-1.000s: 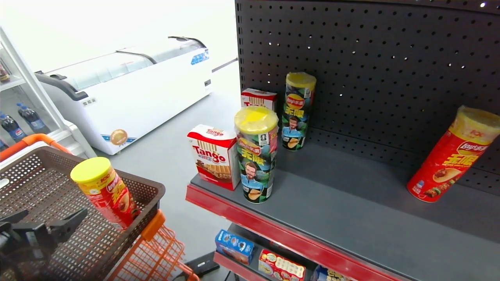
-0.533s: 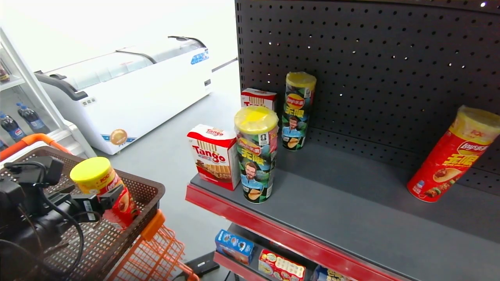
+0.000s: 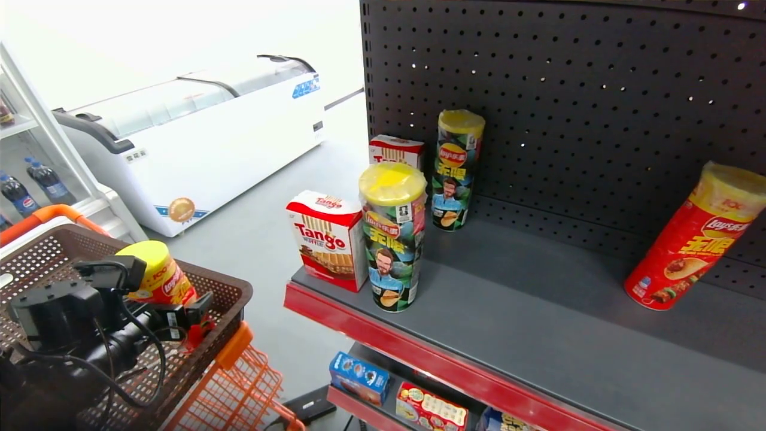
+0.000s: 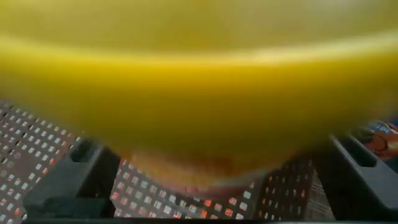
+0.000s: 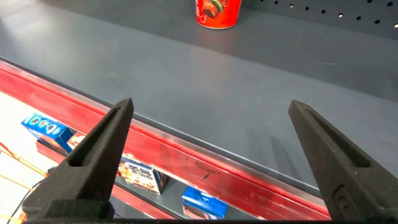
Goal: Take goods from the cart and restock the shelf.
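One can (image 3: 157, 276) straddled by left pincer (image 4: 217, 179), right pincer (image 5: 211, 106) spread above shelf (image 5: 267, 81)

Printed logos and lettering stand on the wafer box (image 3: 328, 239), the front green can (image 3: 392, 245), the rear green can (image 3: 458, 173), the leaning red can (image 3: 694, 239) on the shelf (image 3: 538, 317) and the red can (image 3: 169, 283) in the cart (image 3: 237, 294); the freezer (image 3: 239, 149) bears a blue label.

A shop: a stocked pegboard shelf (image 3: 538, 311), a chest freezer (image 3: 197, 143) and an orange shopping cart (image 3: 236, 383).
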Available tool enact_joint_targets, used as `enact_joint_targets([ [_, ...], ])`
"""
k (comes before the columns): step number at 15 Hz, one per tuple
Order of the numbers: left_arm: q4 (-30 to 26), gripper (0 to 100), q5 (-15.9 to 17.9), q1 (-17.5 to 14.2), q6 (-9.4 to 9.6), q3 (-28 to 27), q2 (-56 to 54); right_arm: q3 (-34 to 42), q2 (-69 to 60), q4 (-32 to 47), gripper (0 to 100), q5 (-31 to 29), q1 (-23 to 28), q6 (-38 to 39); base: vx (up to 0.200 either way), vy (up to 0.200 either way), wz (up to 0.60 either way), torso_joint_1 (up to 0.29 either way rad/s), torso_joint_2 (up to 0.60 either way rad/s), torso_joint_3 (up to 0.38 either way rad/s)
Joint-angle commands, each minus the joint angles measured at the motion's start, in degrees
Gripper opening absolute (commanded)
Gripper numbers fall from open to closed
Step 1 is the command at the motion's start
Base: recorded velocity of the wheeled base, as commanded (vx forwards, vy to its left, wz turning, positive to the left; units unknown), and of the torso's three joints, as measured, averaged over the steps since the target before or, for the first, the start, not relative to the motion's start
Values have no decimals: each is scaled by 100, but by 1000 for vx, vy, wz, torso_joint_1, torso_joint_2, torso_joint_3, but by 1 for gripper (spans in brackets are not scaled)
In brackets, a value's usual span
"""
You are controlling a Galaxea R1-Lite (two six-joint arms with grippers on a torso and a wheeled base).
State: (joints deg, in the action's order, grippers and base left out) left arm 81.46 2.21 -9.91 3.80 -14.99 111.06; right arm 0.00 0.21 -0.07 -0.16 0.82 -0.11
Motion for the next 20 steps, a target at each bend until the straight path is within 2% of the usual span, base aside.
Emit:
enact_joint_targets([
  [1, -7, 100, -1, 7, -2, -83, 180, 0, 6, -1, 100, -2, -3, 2, 0, 0, 0, 0, 0, 0],
  [2, -77, 0, -10, 42, 6, -250, 188, 0, 6, -1, 100, -2, -3, 2, 0, 0, 0, 0, 0, 0],
  [7, -174, 0, 8, 165, -38, -610, 65, 0, 6, -1, 100, -2, -3, 2, 0, 0, 0, 0, 0, 0],
  [9, -754, 0, 52, 165, -20, -821, -568, 0, 6, -10, 100, -2, -3, 2, 0, 0, 0, 0, 0, 0],
  [10, -1607, 0, 263, 139, 6, -1199, -1236, 0, 6, -1, 100, -2, -3, -7, 0, 0, 0, 0, 0, 0],
  [12, -2670, 0, 553, 130, 252, -1436, -2176, 0, 6, -1, 100, -2, -3, -7, 0, 0, 0, 0, 0, 0],
  [14, -2872, 0, 606, 218, 340, -1788, -2536, 0, 6, -1, 100, -2, -3, 2, 0, 0, 0, 0, 0, 0],
  [16, -2978, 0, 588, 560, 332, -2025, -2870, 0, 6, -1, 100, -2, -3, 2, 0, 0, 0, 0, 0, 0],
  [17, -3312, 0, 579, 727, 332, -2078, -3081, 0, 6, -1, 100, -2, -3, 2, 0, 0, 0, 0, 0, 0],
  [19, -3505, 0, 623, 1009, 349, -2025, -3231, 0, 6, -1, 100, -2, -3, 2, 0, 0, 0, 0, 0, 0],
  [20, -3531, 0, 649, 1378, 340, -1928, -3336, 0, 6, -1, 100, -2, -3, -7, 0, 0, 0, 0, 0, 0],
])
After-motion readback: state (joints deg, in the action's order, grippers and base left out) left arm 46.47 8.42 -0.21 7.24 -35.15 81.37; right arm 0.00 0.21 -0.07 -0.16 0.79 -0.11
